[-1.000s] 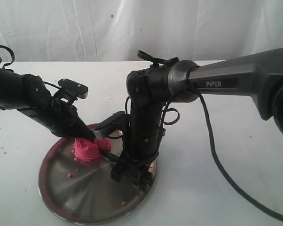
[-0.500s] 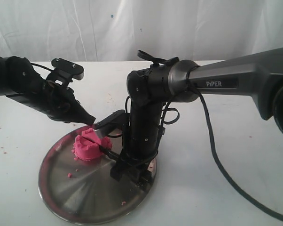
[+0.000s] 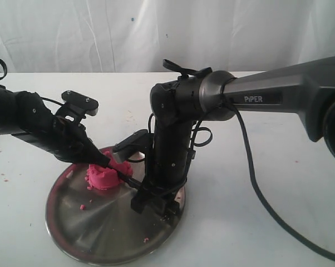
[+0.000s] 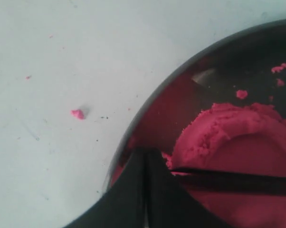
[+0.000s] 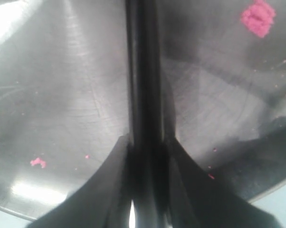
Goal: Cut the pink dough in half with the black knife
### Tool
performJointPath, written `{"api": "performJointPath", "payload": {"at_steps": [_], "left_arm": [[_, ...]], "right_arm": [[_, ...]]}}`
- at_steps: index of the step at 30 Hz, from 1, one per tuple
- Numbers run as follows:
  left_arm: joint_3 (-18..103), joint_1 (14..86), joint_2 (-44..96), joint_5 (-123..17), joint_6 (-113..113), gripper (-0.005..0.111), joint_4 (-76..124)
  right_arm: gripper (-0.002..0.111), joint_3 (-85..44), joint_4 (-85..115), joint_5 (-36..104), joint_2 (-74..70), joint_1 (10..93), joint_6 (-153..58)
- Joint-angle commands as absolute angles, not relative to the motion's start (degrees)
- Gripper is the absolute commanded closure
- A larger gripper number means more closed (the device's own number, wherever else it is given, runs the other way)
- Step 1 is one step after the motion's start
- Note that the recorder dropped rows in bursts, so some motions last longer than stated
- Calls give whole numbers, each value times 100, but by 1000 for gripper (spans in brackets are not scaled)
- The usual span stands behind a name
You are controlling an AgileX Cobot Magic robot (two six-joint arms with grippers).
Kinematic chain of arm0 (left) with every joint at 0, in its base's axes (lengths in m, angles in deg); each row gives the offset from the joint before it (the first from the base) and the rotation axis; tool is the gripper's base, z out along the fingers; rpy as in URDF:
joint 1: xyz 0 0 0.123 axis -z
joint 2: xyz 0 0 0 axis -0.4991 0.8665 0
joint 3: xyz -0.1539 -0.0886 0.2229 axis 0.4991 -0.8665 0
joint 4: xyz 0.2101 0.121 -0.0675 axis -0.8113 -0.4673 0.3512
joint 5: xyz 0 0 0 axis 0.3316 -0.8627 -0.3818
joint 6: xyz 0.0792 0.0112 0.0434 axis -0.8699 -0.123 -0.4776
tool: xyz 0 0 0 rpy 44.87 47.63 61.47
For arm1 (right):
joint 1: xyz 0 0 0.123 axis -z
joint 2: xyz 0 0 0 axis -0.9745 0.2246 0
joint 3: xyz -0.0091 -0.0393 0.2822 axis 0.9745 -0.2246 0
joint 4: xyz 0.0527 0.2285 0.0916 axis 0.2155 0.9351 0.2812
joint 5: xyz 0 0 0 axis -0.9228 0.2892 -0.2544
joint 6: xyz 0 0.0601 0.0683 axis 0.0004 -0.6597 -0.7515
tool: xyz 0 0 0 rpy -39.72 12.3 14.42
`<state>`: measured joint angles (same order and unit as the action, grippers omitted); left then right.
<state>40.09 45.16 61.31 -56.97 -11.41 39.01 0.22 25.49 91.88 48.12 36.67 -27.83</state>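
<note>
A white worktop (image 3: pixel 256 222) is seen with a round steel plate (image 3: pixel 101 233) set on it. Both arms are bent over the plate. The right gripper (image 3: pixel 148 203) is lowered onto the plate's near right part, and its fingers (image 5: pixel 102 190) are clamped on the knife (image 3: pixel 126 181) by the handle; in the right wrist view the black knife (image 5: pixel 142 71) runs straight out from between them, over the bare steel. The left gripper (image 3: pixel 103 161) is brought down at the far left rim, its fingers (image 4: pixel 128 199) pressed together with nothing between them, the tip touching or just beside the dough (image 3: pixel 102 177).

The dough is found on the far left part of the plate, a pink grainy mound (image 4: pixel 228 137) with a dented top, in one piece as far as can be seen. The blade (image 4: pixel 233 180) is laid across it. Small pink crumbs (image 3: pixel 83 207) are scattered on the plate, and one crumb (image 4: pixel 77 114) lies on the worktop beside the rim.
</note>
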Motion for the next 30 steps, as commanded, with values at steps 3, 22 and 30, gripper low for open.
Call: {"api": "performJointPath", "payload": {"at_steps": [3, 22, 30], "left_arm": [[3964, 4490, 6358, -5692, -1121, 107, 3902], [4066, 4490, 4383, -6452, -1107, 107, 3902], [3389, 4490, 2820, -7129, -906, 107, 3577]], "right_arm": [[108, -14, 2468, 9012, 4836, 3681, -2809], [108, -14, 2468, 9037, 4826, 3681, -2894], [108, -14, 2479, 9310, 4826, 3681, -2829]]}}
